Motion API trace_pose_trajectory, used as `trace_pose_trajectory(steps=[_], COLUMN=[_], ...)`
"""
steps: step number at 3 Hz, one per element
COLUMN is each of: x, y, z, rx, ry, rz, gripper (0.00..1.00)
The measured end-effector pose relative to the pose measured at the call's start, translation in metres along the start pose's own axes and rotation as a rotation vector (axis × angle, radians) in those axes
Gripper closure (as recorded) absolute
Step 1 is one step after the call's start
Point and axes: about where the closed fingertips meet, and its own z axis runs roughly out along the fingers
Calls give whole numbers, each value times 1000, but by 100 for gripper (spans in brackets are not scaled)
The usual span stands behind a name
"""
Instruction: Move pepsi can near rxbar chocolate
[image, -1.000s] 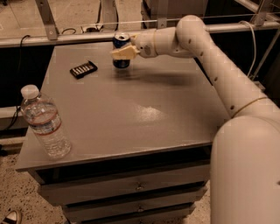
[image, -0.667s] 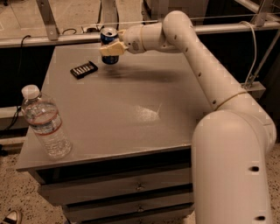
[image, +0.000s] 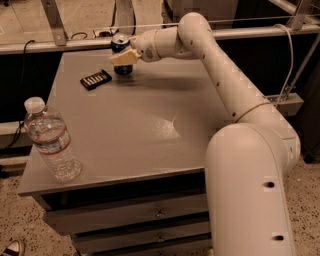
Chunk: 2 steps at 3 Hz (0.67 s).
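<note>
The pepsi can (image: 121, 52) is blue with a silver top and stands upright at the far side of the grey table (image: 150, 125). My gripper (image: 123, 56) is shut on the can, its pale fingers (image: 124, 57) across the can's middle. The can's base is at or just above the tabletop; I cannot tell which. The rxbar chocolate (image: 96, 79) is a flat dark bar with a row of pale markings. It lies on the table just left of and in front of the can, a short gap apart.
A clear plastic water bottle (image: 51, 141) stands at the table's near left corner. A metal rail (image: 250, 31) runs behind the table. My white arm (image: 235, 95) crosses the table's right side. Drawers (image: 150, 215) are below the tabletop.
My gripper has carried the can leftward along the far edge, ending close to the dark bar. The bar and the bottle have not moved.
</note>
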Motion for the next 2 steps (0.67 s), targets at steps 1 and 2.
trace_pose_trajectory(steps=[1, 2], x=[8, 16], y=[-3, 0], z=[2, 6], rx=[-2, -27], ry=[21, 32], rz=[23, 55], gripper=[82, 59])
